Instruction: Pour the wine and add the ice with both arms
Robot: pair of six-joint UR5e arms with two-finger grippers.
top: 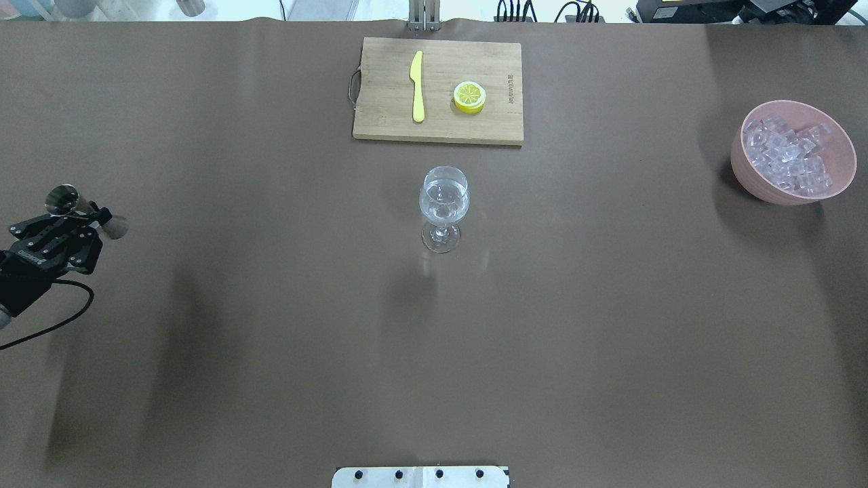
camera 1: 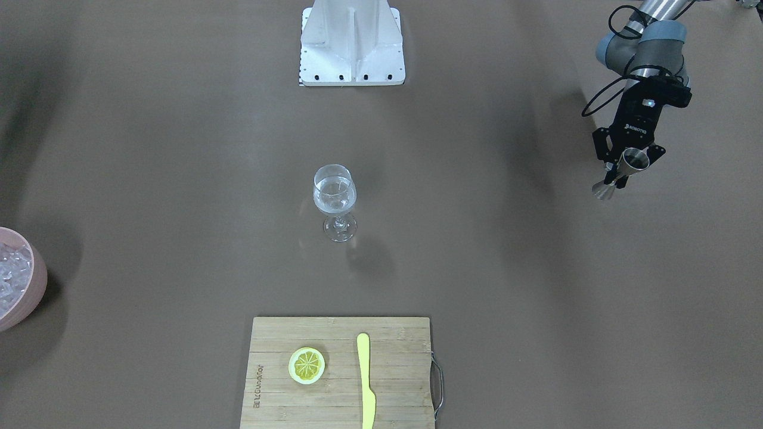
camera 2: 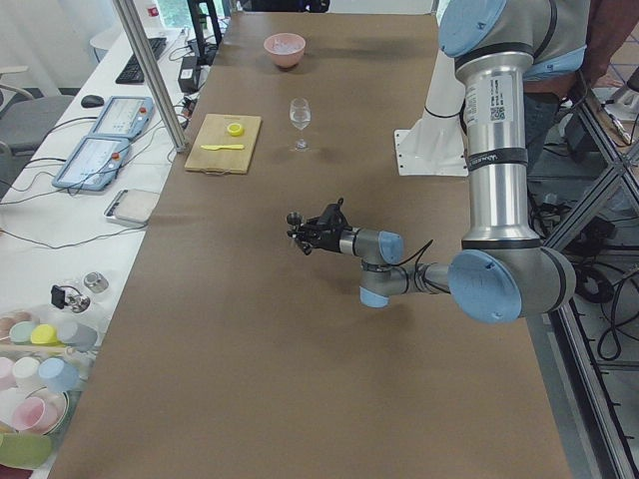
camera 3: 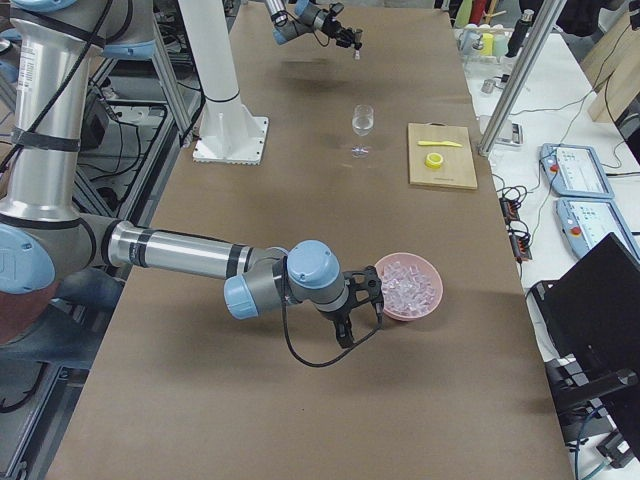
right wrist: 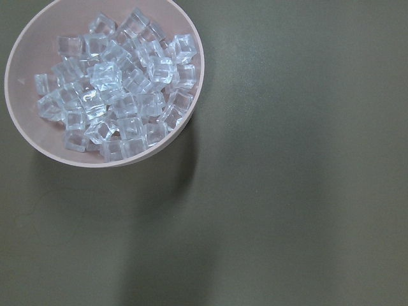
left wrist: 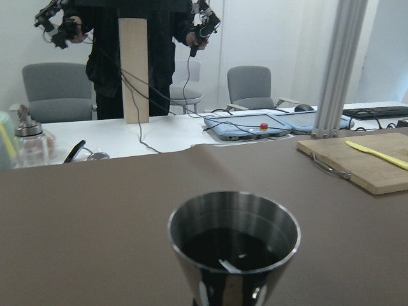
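Note:
A clear stemmed glass stands mid-table with wine, a colourless liquid, in its bowl. My left gripper hovers far to the robot's left of the glass, shut on a steel jigger; the jigger's cup shows at the bottom middle of the left wrist view. Ice fills a pink bowl at the table's other end. The right gripper shows only in the exterior right view, beside the bowl; it is open.
A wooden cutting board lies beyond the glass with a lemon slice and a yellow knife on it. The white pedestal stands at the robot's side. A person stands past the table's end.

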